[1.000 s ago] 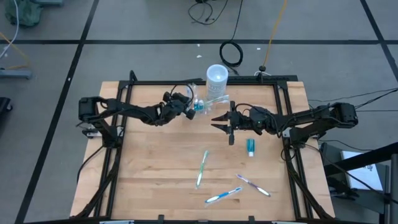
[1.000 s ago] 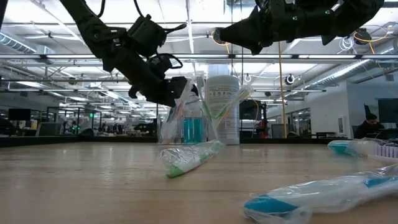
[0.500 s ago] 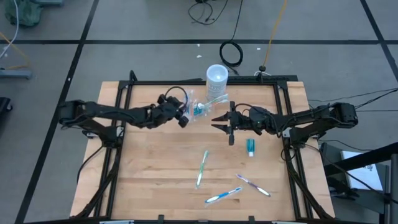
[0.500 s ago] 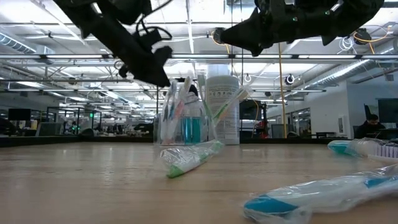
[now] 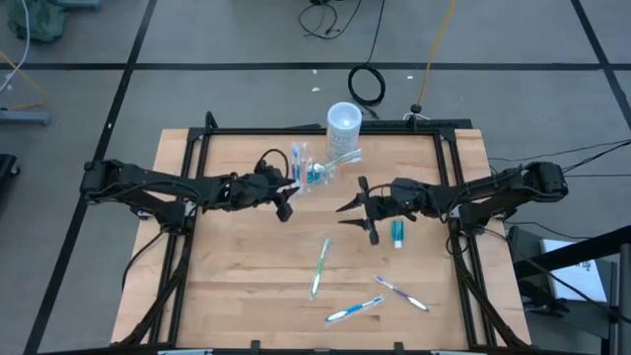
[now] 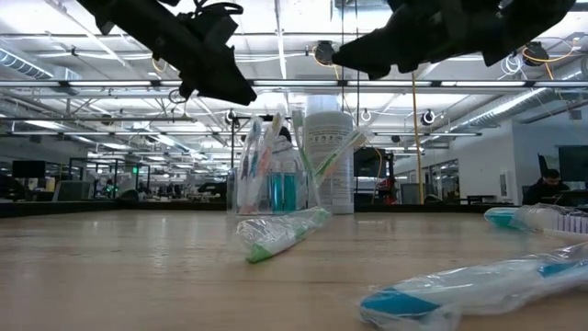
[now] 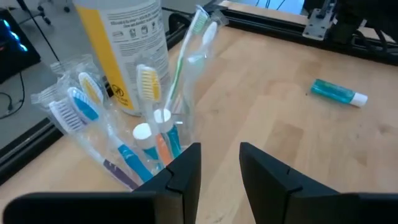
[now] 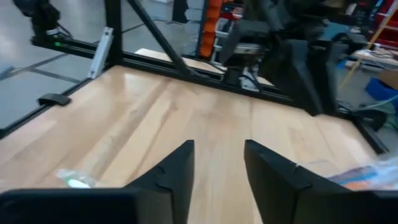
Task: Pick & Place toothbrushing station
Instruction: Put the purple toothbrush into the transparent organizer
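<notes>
High view: toothbrushing station (image 5: 314, 170) stands upright at upper centre of the worktop (image 5: 237, 286), beside the white cup (image 5: 343, 122). Left tool (image 5: 287, 196), released and empty, sits just lower-left, nearer than the released right tool (image 5: 353, 209).

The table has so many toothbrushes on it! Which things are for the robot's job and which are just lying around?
For the job:
- toothbrushing station, the clear holder with brushes standing in it
- left gripper, beside it, holding nothing
- wrapped toothbrushes lying flat on the table
- small blue tube

Just lying around:
- white cup behind the holder
</notes>
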Motion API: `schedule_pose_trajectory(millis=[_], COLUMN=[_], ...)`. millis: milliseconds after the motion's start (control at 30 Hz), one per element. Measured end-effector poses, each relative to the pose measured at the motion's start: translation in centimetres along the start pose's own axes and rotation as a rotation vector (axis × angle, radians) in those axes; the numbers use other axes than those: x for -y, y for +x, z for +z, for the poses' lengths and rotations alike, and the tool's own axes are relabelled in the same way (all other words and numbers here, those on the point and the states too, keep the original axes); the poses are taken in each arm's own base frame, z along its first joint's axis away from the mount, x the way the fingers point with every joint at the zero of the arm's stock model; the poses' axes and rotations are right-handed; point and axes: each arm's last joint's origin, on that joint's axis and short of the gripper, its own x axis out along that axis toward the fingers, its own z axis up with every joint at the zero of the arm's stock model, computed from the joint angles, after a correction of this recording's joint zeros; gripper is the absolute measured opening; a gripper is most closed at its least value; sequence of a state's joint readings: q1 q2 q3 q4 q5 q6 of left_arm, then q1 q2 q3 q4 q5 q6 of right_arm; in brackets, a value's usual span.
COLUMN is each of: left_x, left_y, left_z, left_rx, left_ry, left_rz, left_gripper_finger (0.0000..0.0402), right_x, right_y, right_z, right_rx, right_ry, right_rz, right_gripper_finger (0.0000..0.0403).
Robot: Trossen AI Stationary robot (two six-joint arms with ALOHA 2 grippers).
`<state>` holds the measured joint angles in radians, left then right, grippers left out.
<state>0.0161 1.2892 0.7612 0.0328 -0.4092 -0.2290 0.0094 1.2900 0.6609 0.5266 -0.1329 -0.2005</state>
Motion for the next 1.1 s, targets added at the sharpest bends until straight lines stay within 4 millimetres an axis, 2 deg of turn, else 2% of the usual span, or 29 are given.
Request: schedule_pose_trajectory(millis=[167, 333, 500, 600, 700, 833, 1000, 1100], left_x=[0.0, 0.0, 0.0, 0.0, 0.0, 0.0, 0.0, 0.0], left_y=[0.0, 0.0, 0.0, 0.0, 0.0, 0.0, 0.0, 0.0], left_z=[0.0, -0.1, 0.0, 0.0, 0.0, 0.0, 0.0, 0.0], left_rx=[-0.004, -0.007, -0.006, -0.006, -0.006, -0.005, -0.005, -0.005], left_ry=[0.0, 0.002, 0.001, 0.001, 0.0, -0.001, -0.015, -0.014], left_rz=[0.0, 0.001, 0.001, 0.001, 0.001, 0.002, 0.002, 0.002], left_gripper_finger=[0.0118, 0.0118, 0.0118, 0.0118, 0.0118, 0.0118, 0.0118, 0.0118], right_x=[-1.2, -2.6, -3.7, -4.9, -6.8, -10.3, -14.7, -16.3], right_y=[0.1, -0.2, -1.4, -2.2, -2.9, -3.6, -4.0, -4.6], right_z=[0.2, 0.1, -0.7, -1.8, -3.2, -4.6, -6.2, -7.2], right_rx=[0.004, -0.063, -0.243, -0.406, -0.58, -0.759, -0.885, -0.961], right_ry=[0.026, 0.09, 0.139, 0.248, 0.375, 0.507, 0.59, 0.586], right_rz=[0.043, 0.065, -0.025, -0.006, 0.011, 0.036, 0.061, 0.054], right_gripper_finger=[0.0174, 0.0186, 0.0179, 0.0173, 0.0168, 0.0165, 0.0165, 0.0164])
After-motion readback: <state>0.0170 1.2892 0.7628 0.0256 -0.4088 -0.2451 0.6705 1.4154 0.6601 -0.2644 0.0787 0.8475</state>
